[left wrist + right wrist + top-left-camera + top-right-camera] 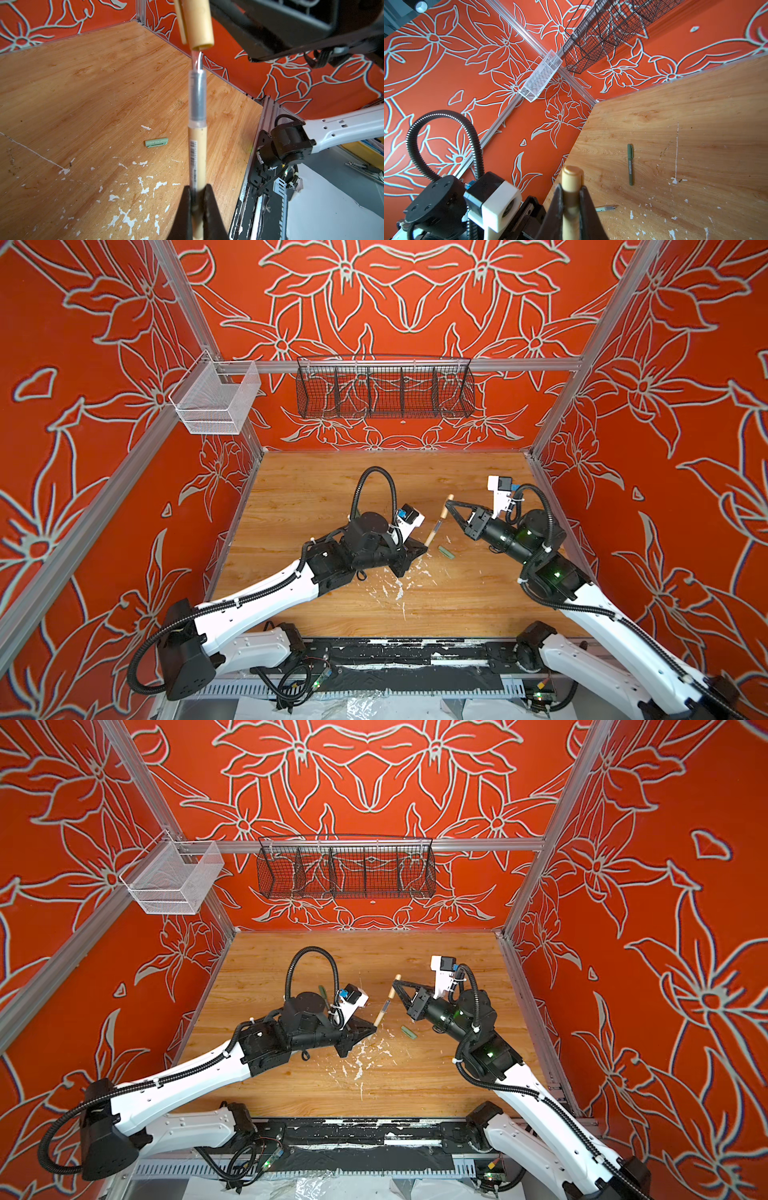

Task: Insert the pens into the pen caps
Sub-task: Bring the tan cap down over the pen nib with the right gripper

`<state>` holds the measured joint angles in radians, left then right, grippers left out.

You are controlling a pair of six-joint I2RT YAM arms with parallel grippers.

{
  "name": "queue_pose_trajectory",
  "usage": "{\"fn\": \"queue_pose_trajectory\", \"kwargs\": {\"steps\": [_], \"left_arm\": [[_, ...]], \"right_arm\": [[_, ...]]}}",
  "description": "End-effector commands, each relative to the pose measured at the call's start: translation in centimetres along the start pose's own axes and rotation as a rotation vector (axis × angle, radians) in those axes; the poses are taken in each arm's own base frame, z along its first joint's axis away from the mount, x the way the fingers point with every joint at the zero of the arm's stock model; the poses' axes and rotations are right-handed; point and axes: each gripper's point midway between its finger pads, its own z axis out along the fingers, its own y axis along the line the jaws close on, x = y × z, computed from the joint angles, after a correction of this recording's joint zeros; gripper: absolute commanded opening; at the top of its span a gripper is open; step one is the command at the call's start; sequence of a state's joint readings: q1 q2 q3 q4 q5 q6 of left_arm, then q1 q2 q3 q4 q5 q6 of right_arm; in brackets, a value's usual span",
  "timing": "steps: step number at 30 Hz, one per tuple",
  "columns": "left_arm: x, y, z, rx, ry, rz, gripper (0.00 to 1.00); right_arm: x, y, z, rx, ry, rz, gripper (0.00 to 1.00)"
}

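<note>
Step in hand: capping the tan pen, second of three by my read.

Left gripper (197, 193) is clamping the tan pen (197, 145) by its back end. Left arm is held well above the table (332, 489), wrist rolled so the pen is slanting up and toward the far side.

Pale green cap (156, 142) is lying loose on the table just right of the pen, nothing touching it.

Next out, right gripper (571, 193) is pinching the tan cap (572, 182) across its body, open mouth facing the nib. Right forearm is angling in from the right toward centre.

Nib is sitting right at the cap's mouth, not seated as far as I can tell. The next move is calling for a straight push along the shared axis. The nib is thin, so any offset is risking a bend against the rim.

Farther back, dark green pen (630, 164) is lying flat with its cap on. Pale green pen (606, 208) is also on the table, uncapped, mostly hidden behind the right gripper in the right wrist view.
</note>
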<state>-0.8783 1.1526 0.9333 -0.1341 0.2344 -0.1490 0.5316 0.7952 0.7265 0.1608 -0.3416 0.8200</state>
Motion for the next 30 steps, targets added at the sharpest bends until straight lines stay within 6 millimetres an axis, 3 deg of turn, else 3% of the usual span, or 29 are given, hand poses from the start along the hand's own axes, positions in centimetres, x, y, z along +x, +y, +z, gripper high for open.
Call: {"fn": "queue_pose_trajectory", "kwargs": {"steps": [1, 20, 30], "left_arm": [[-0.3, -0.3, 0.2, 0.007, -0.004, 0.015, 0.0], [-0.6, -0.4, 0.0, 0.006, -0.015, 0.024, 0.0], [-0.7, -0.4, 0.0, 0.009, -0.012, 0.022, 0.0]], "right_arm": [[-0.6, 0.2, -0.6, 0.005, -0.033, -0.01, 0.0], [1.4, -0.8, 0.0, 0.0, 0.038, 0.029, 0.0], [0.6, -0.6, -0.2, -0.005, -0.004, 0.02, 0.0]]}}
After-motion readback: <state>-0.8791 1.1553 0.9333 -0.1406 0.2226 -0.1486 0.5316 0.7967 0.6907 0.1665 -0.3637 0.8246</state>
